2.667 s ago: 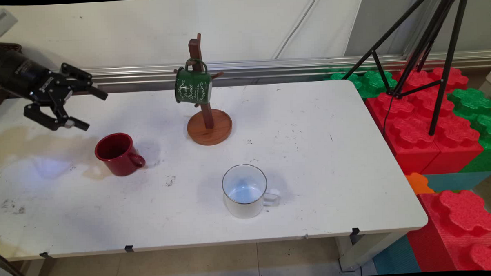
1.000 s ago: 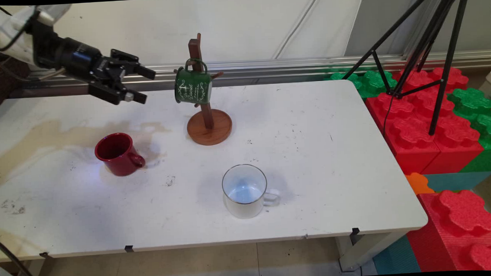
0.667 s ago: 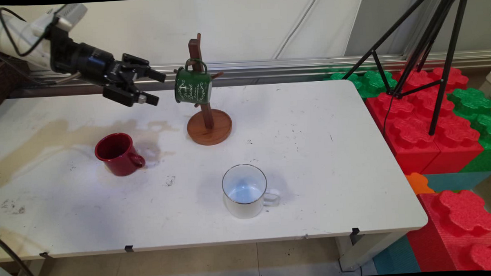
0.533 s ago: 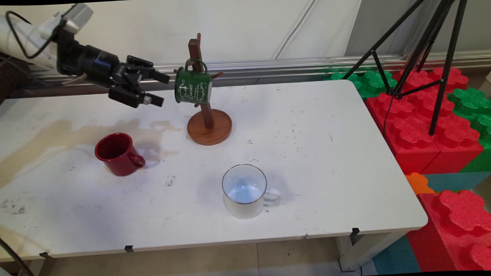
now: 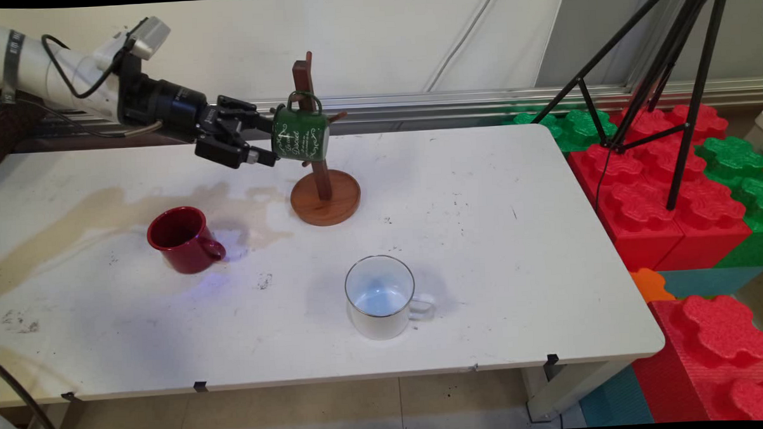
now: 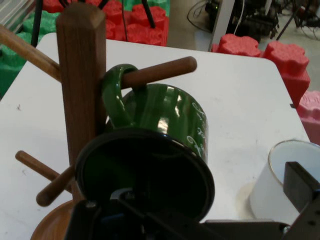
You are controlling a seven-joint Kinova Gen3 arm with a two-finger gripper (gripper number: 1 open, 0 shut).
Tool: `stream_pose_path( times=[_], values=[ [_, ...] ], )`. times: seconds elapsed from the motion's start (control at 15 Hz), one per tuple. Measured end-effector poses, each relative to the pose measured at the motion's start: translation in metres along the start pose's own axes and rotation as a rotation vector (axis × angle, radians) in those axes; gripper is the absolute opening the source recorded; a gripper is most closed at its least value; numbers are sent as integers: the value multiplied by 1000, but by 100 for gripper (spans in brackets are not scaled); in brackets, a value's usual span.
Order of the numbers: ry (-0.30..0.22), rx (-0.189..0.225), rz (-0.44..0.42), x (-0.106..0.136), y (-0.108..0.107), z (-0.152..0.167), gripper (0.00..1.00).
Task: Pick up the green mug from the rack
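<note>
A green enamel mug point(image 5: 301, 136) hangs by its handle from a peg of the wooden mug tree point(image 5: 325, 197) at the back of the white table point(image 5: 497, 248). My gripper point(image 5: 266, 141) reaches in level from the left and is open, one finger above and one below the mug's left end, close to it or touching. In the hand view the green mug point(image 6: 165, 125) fills the middle with its dark round end towards the camera. Its handle is looped over a peg beside the wooden post point(image 6: 82, 80). One black finger point(image 6: 301, 189) shows at the right.
A red mug point(image 5: 184, 240) stands front left of the tree, with my arm's brownish shadow point(image 5: 102, 208) on the table behind it. A white mug point(image 5: 381, 297) point(image 6: 280, 187) stands near the front middle. A black tripod point(image 5: 665, 71) and red and green foam blocks point(image 5: 672, 191) stand right of the table.
My gripper has travelled right from the far left to the green mug, sinking slightly and staying open. The mugs and the tree have not moved.
</note>
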Motion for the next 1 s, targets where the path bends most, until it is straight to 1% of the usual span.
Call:
stream_pose_path(
  times=[0.53, 1.0],
  values=[
    [40, 11, -91, -6, -4, 13, 100],
    [61, 21, -141, -9, -7, 23, 100]
  ],
)
